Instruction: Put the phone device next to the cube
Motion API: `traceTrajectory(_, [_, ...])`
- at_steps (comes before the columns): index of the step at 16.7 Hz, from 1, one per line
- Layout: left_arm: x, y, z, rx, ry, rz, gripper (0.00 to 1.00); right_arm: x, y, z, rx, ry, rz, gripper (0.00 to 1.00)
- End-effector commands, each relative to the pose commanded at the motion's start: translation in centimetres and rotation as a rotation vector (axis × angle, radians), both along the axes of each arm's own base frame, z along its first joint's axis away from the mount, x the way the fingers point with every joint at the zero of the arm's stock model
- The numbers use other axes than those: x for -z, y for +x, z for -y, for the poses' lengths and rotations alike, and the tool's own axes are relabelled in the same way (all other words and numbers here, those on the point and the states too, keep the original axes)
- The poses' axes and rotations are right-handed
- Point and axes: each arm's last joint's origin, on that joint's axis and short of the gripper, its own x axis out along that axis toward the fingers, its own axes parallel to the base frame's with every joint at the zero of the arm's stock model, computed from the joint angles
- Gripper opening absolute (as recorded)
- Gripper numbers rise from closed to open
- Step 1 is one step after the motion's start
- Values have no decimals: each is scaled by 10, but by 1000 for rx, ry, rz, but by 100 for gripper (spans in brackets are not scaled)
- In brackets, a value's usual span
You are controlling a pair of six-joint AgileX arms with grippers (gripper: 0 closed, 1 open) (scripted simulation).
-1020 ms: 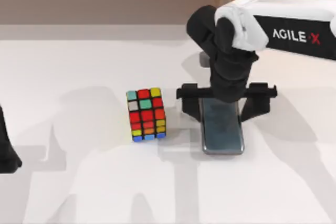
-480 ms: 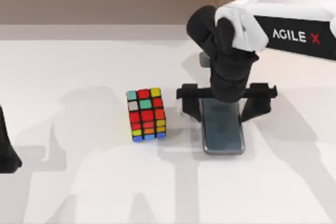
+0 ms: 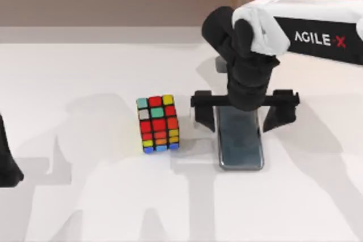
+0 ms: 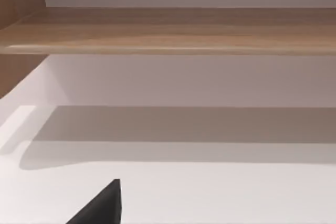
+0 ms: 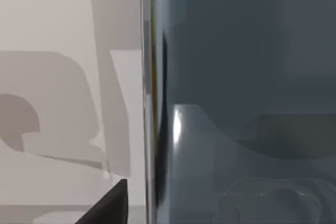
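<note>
Right gripper (image 3: 245, 114) spread wide astride phone (image 3: 240, 140) right of centre, with cube (image 3: 157, 123) at centre, still apart; left arm parked at left edge

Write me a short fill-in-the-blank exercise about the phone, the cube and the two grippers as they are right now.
1. The phone device lies flat to the ____ of the cube in the top view.
2. The right gripper straddles the phone with its fingers ____.
3. The left gripper sits at the table's ____ edge.

Missing words: right; open; left
</note>
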Motion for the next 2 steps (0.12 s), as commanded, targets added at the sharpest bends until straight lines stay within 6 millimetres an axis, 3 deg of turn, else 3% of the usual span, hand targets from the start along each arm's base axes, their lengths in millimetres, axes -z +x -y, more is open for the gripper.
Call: traceTrajectory(2, [0, 0, 0, 0, 0, 0, 100, 0, 0, 0, 0, 0, 0, 100])
